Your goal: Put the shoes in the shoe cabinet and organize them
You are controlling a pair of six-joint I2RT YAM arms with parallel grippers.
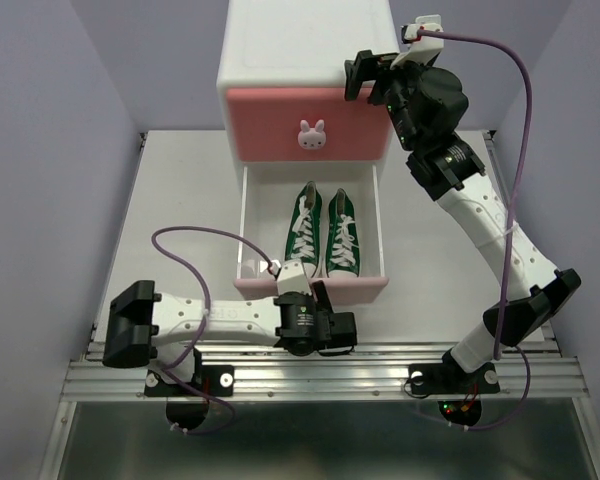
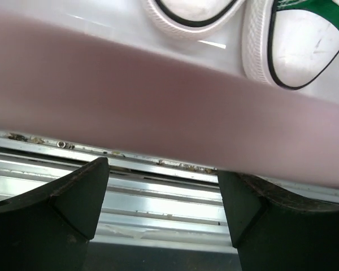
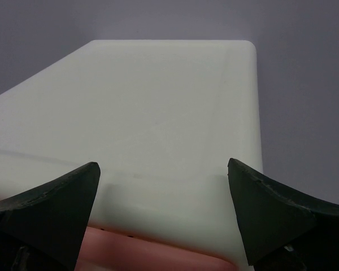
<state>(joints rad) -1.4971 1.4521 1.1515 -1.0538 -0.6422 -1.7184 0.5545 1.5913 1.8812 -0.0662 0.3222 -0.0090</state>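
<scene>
The white shoe cabinet [image 1: 305, 45] stands at the back centre. Its upper dark pink drawer [image 1: 280, 125] is shut, with its bunny knob [image 1: 312, 134] showing. The lower drawer is pulled out, its pale pink front [image 1: 365, 287] toward me. Two green sneakers [image 1: 305, 232] [image 1: 342, 238] lie side by side inside, toes forward. Their white toe caps show in the left wrist view [image 2: 305, 51]. The red shoes are out of view. My left gripper [image 1: 332, 330] is open and empty just in front of the drawer front [image 2: 158, 101]. My right gripper [image 1: 365, 75] is open and empty at the cabinet's top right front corner [image 3: 158, 113].
An aluminium rail [image 1: 320, 375] runs along the table's near edge, right under my left gripper [image 2: 161, 169]. Lilac walls close in the table on the left, right and back. A purple cable [image 1: 520, 90] loops off the right wrist.
</scene>
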